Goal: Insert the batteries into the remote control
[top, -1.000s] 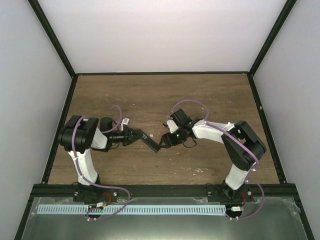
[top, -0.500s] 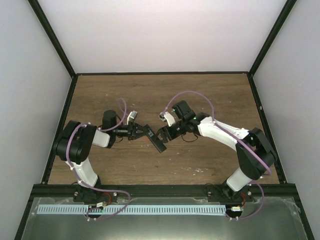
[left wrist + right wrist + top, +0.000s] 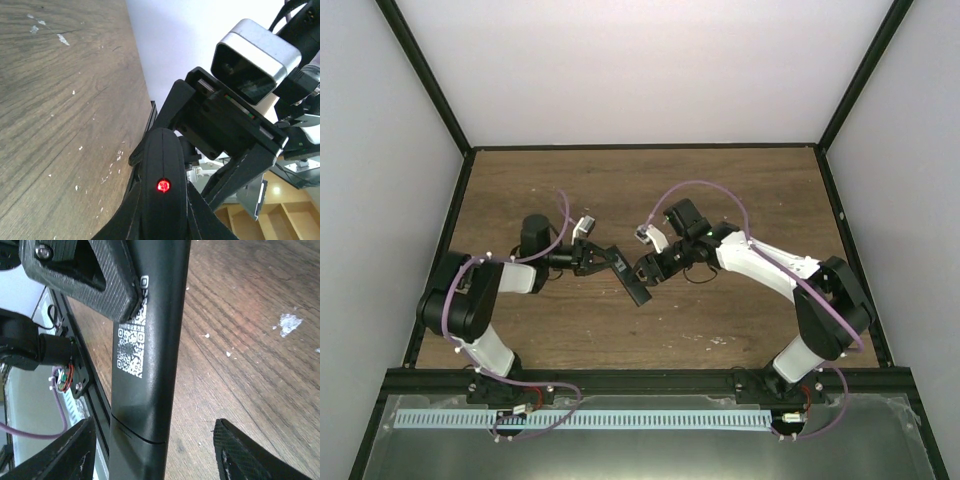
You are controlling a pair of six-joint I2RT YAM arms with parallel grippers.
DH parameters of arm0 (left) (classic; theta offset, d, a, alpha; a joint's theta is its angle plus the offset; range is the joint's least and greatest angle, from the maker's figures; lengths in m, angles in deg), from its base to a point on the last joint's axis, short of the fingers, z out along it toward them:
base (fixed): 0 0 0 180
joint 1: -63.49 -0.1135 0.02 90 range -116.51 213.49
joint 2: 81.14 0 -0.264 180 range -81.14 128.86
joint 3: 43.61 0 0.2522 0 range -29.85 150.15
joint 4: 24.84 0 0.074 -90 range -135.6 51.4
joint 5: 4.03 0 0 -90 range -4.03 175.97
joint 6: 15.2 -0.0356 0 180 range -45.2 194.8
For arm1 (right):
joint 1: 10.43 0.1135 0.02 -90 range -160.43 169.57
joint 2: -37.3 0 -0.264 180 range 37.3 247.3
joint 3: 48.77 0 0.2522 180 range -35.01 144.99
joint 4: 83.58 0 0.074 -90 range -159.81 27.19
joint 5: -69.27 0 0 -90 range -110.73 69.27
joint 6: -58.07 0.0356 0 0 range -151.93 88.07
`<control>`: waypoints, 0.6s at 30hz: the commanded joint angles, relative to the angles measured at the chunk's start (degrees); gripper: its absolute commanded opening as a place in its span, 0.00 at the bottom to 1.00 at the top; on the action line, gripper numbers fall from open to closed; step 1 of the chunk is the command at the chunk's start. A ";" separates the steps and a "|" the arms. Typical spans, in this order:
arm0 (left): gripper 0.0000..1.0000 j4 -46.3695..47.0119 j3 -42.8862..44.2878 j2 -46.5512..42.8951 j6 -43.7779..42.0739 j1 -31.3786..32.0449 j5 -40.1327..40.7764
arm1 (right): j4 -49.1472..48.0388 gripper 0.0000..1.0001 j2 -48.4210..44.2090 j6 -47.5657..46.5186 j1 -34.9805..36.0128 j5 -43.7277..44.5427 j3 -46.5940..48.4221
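The remote control is a slim black bar held above the table's middle, slanting down to the right. My left gripper is shut on its upper end. In the left wrist view the remote's rounded end shows a lit red dot between my fingers. In the right wrist view its back bears a white QR label. My right gripper is open around the lower end, with a gap between the right finger and the remote. The batteries are out of view.
The brown wooden table is boxed in by white walls and a black frame. A metal ledge with a pale slotted strip runs along the near edge behind the arm bases.
The left arm has reached further out and carried the remote a little up and away from the bases. The right arm has stretched left, and its jaws now straddle the remote's lower end.
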 commanded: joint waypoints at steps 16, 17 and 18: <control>0.00 3.08 1.80 -4.02 -0.05 1.04 -3.81 | 2.46 0.33 1.35 -1.97 -0.27 -15.32 4.10; 0.00 3.46 1.80 -4.03 0.12 1.12 -3.71 | 2.76 0.32 1.51 -2.11 -0.31 -15.60 4.09; 0.00 3.81 1.80 -4.14 0.54 1.10 -3.68 | 3.07 0.31 1.60 -2.33 -0.30 -15.65 4.05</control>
